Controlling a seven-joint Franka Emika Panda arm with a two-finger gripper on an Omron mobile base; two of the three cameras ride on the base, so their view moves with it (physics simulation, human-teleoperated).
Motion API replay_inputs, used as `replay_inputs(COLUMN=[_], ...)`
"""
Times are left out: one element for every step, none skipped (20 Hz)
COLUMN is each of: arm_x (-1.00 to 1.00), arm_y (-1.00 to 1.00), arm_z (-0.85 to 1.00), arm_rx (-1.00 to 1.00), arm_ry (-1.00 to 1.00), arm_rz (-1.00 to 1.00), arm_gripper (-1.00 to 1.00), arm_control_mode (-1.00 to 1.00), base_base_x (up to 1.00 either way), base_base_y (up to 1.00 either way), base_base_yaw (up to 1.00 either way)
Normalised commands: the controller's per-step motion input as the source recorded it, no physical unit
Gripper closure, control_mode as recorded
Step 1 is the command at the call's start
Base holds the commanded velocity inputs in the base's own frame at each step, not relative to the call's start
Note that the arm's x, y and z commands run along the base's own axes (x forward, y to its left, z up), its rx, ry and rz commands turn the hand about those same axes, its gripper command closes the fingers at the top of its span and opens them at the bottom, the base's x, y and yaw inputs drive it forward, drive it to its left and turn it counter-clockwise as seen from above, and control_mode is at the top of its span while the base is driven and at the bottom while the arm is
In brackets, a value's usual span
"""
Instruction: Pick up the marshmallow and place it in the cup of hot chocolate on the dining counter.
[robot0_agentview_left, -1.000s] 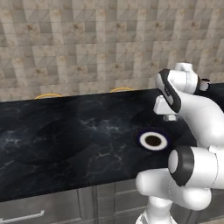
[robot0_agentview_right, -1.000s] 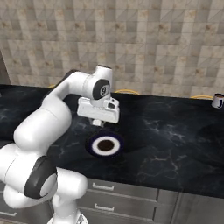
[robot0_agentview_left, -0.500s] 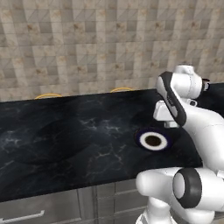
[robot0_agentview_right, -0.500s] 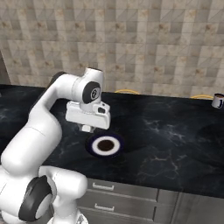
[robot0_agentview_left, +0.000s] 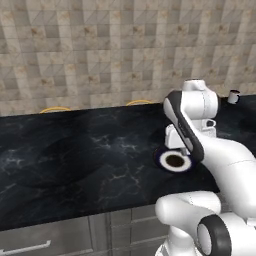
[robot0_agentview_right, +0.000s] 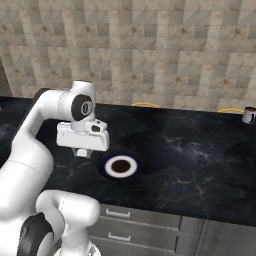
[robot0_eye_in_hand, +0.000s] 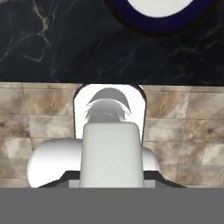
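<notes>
One second's swing has carried the gripper (robot0_agentview_right: 81, 151) left of the blue-rimmed round white plate (robot0_agentview_right: 103, 167), further from the small white cup of hot chocolate (robot0_agentview_right: 248, 115) at the right edge, so delivery seems no nearer; whether its jaws pinch anything I cannot tell

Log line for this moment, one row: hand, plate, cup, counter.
hand: raised, out past counter's front edge | plate: flat, dark centre | cup: upright, far end | counter: black marble

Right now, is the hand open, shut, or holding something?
Hand: cannot be told; its tips are too small and blurred to judge.
</notes>
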Motion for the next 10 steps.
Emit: replay_inputs(arm_x=[-0.36, -0.44, -0.4, -0.36, -0.34, -0.4, -0.36, -0.38, -0.41, -0.51], arm_y=[0.0, 0.0, 0.0, 0.0, 0.0, 0.0, 0.0, 0.0, 0.0, 0.0], arm_z=[0.0, 0.0, 0.0, 0.0, 0.0, 0.0, 0.01, 0.0, 0.0, 0.0], arm_rx=[-0.02, 0.0, 0.0, -0.02, -0.01, 0.0, 0.0, 0.0, 0.0, -0.02], arm_ry=[0.0, -0.01, -0.01, 0.0, 0.0, -0.01, -0.01, 0.0, 0.0, -0.03], arm_rz=[0.0, 0.0, 0.0, 0.0, 0.0, 0.0, 0.0, 0.0, 0.0, 0.0], arm_gripper=[1.0, 1.0, 1.0, 1.0, 1.0, 1.0, 1.0, 1.0, 1.0, 1.0], arm_control_mode=[-1.0, -1.0, -1.0, -1.0, -1.0, -1.0, -1.0, -1.0, -1.0, -1.0], base_base_x=[0.0, 0.0, 0.0, 0.0, 0.0, 0.0, 0.0, 0.0, 0.0, 0.0], base_base_y=[0.0, 0.0, 0.0, 0.0, 0.0, 0.0, 0.0, 0.0, 0.0, 0.0], base_base_yaw=[0.0, 0.0, 0.0, 0.0, 0.0, 0.0, 0.0, 0.0, 0.0, 0.0])
